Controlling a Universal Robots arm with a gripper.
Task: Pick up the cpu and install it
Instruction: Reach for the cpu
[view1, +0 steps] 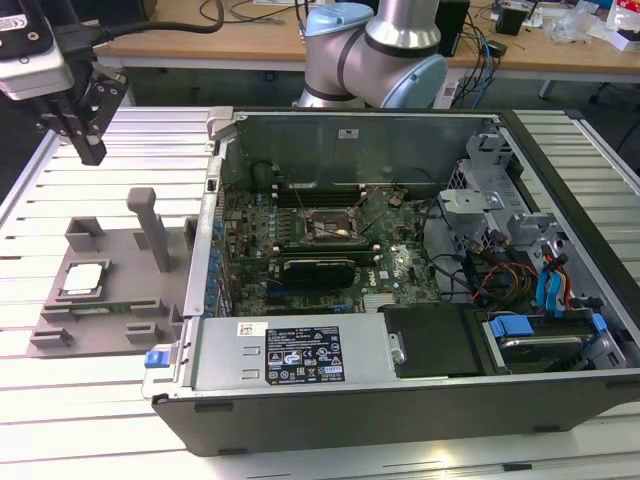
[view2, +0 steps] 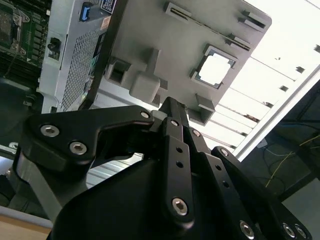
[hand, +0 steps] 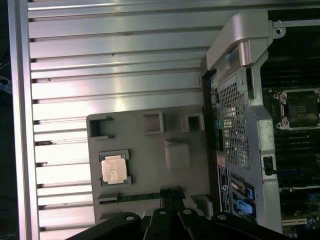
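The cpu (view1: 82, 280) is a small silver square lying flat in a recess of the grey plastic tray (view1: 120, 262), on the slatted table at the exterior view's left. Both wrist views show the cpu (view2: 216, 67) (hand: 114, 167) in its recess on the tray (view2: 180, 40) (hand: 145, 150). My gripper (view1: 92, 153) hangs well above the table, over the tray, shut and holding nothing. Its black fingers (view2: 169, 104) (hand: 170, 192) are pressed together. The open socket (view1: 335, 228) (hand: 300, 107) sits on the motherboard inside the open computer case.
The case (view1: 400, 360) lies open beside the tray, with a raised wall (view1: 205, 250) between them. A tall grey post (view1: 152, 230) and raised blocks stand on the tray. A long dark card (view1: 95, 310) rests in the tray's slot. The arm's base (view1: 375, 50) stands behind the case.
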